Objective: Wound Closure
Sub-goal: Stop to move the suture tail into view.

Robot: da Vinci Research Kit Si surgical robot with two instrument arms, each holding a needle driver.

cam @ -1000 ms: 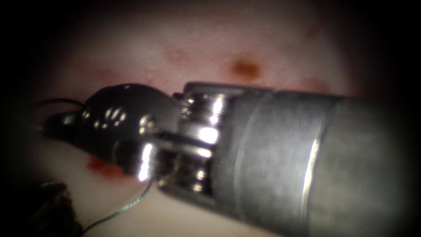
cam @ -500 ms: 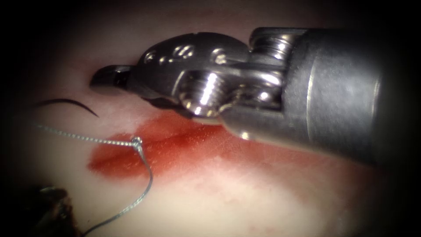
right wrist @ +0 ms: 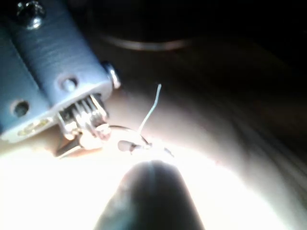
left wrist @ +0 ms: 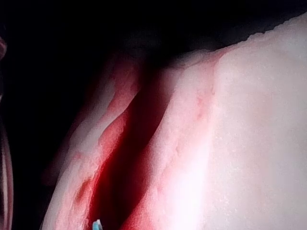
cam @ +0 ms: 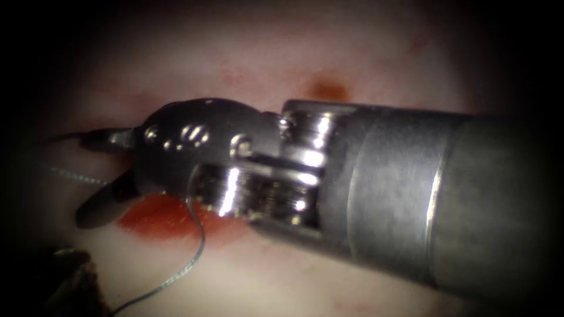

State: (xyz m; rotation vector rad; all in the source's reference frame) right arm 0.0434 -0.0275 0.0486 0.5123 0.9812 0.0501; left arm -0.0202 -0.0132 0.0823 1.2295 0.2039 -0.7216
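My right tool (cam: 85, 179) reaches in from the right across the tissue (cam: 247, 53), and its shaft covers much of the cut. Its jaws stand open at the left end of the red fluid (cam: 155, 218), holding nothing. The upper jaw tip lies at the dark curved needle (cam: 66, 137), which rests on the tissue surface at the far left. Thread (cam: 69, 174) runs between the two jaws, and another strand (cam: 197, 249) curves down and left. In the right wrist view the right tool (right wrist: 91, 139) sits beside a knot (right wrist: 139, 146) with a short thread end (right wrist: 152, 108) sticking up.
A dark blurred shape (cam: 67, 276) lies at the lower left edge of the tissue. A brown spot (cam: 328, 89) marks the tissue above the shaft. The left wrist view looks along the open cut (left wrist: 129, 158) with its red walls.
Half a second ago the right tool was higher and further right with its jaws together. It has since come down and left, opened its jaws at the thread and needle, and now covers the knot.
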